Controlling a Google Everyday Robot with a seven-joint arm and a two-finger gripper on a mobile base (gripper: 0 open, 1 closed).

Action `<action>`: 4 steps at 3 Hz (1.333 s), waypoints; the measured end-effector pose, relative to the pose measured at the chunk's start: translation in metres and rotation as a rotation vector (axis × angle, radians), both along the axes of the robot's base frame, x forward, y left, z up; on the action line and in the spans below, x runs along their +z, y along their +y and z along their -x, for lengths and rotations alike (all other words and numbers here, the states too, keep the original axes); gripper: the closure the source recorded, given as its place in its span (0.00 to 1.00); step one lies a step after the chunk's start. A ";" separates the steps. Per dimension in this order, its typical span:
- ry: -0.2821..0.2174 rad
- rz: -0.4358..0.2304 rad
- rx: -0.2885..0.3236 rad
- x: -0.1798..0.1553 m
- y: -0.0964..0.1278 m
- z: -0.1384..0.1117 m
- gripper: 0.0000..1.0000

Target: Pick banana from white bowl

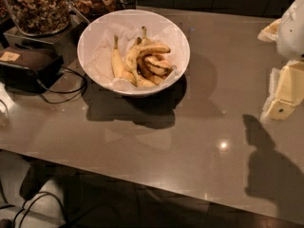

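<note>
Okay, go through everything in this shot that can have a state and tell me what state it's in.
gripper: at the right edge over the counter, well away from the bowl, touching no fruit
banana: lying in the bowl on top of the others, not gripped
white bowl: upright on the counter, paper-lined, holding several bananas
other bananas: resting in the bowl
glass jars: upright, filled with nuts

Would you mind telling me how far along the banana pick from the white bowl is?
Done: nothing yet. The banana lies in the white bowl among other bananas. In hand: the gripper sits at the right edge of the view, well clear of the bowl. Left: reach in, grasp, lift out.
</note>
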State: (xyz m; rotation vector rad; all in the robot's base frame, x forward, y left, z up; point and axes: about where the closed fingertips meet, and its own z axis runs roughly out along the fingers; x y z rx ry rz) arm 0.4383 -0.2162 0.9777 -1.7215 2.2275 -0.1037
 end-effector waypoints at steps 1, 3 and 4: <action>0.000 0.000 0.000 0.000 0.000 0.000 0.00; 0.031 0.051 0.087 0.010 0.028 -0.027 0.00; 0.032 0.083 0.128 0.014 0.040 -0.039 0.00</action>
